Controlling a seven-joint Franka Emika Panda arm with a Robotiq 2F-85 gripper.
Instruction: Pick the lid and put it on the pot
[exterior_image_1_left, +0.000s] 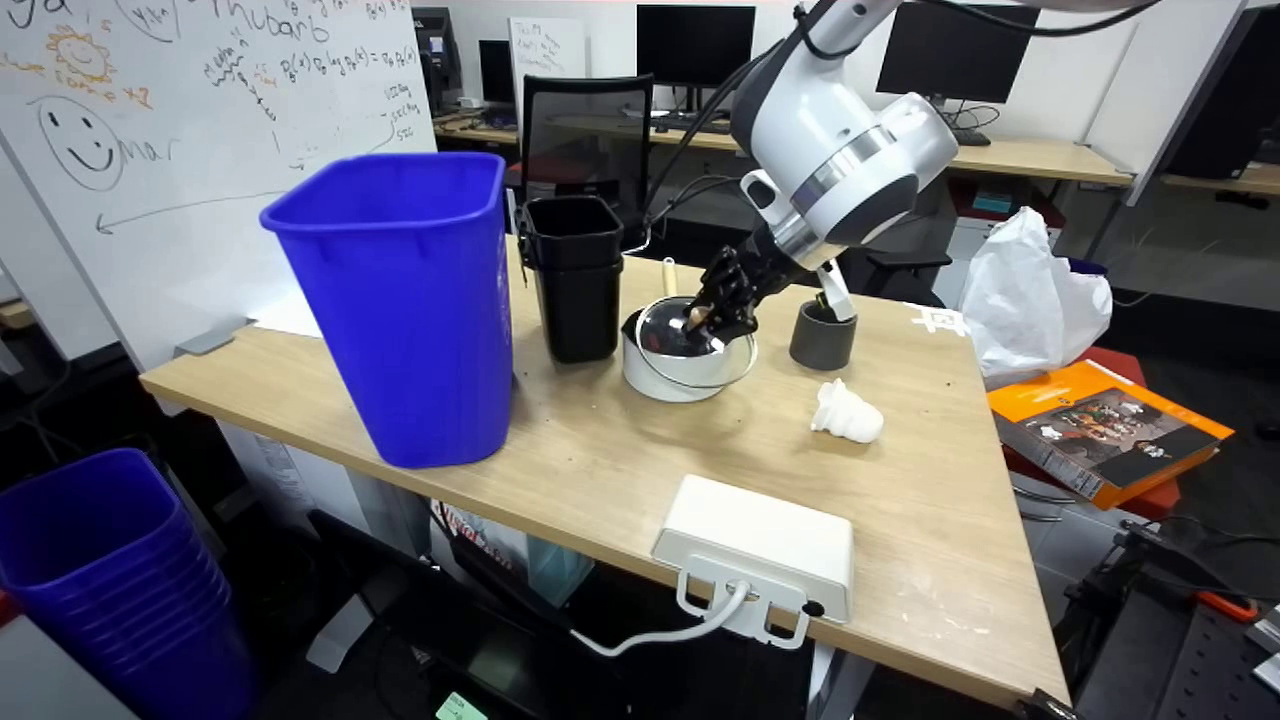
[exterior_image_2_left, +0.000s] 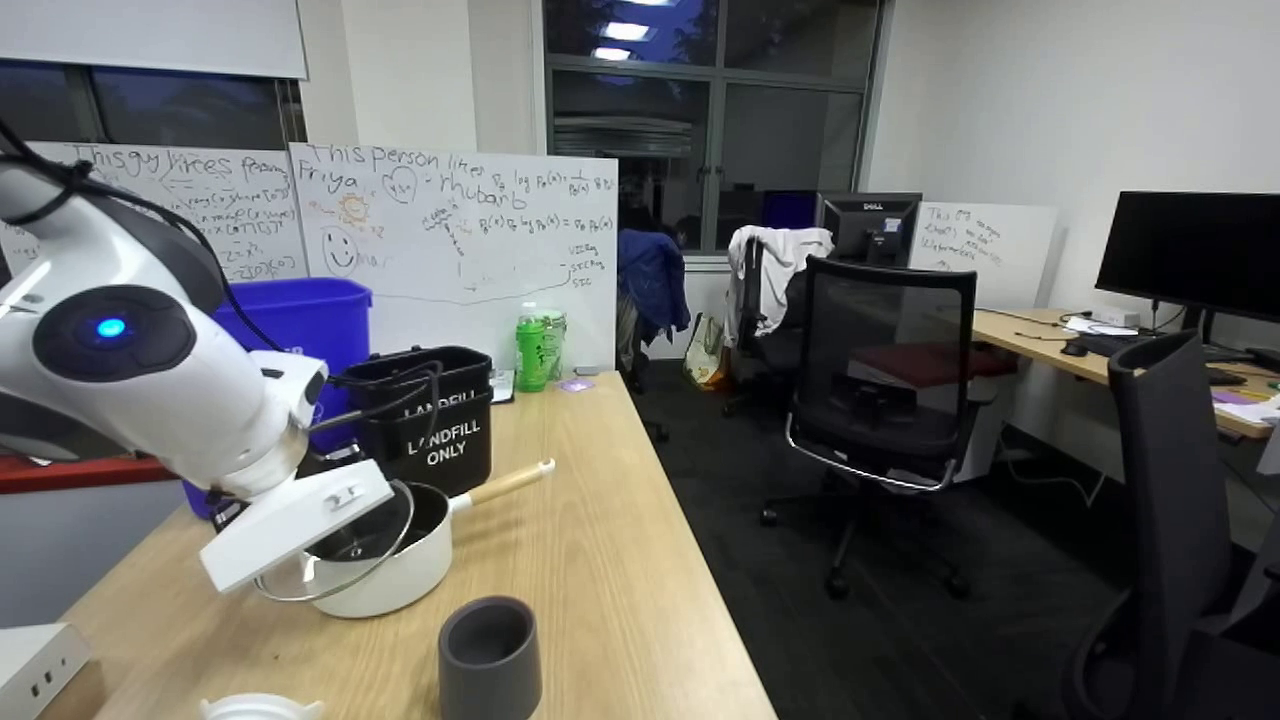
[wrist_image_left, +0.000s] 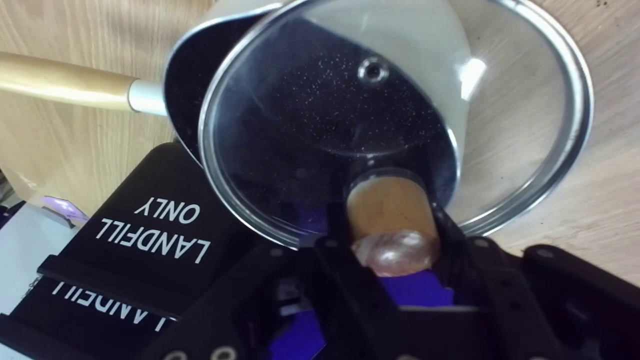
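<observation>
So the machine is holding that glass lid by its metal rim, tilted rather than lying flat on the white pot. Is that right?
Not by the metal rim: the wrist view shows the tool gripping the glass lid by its brown knob. The rest holds: the lid is tilted, not lying flat on the white pot.

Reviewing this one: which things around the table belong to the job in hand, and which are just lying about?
Part of the job:
lid, tilted, not yet seated
pot
gripper, shut on the lid

Just lying about:
blue bin
black bins
grey cup
white lump
white box
green bottle
</observation>
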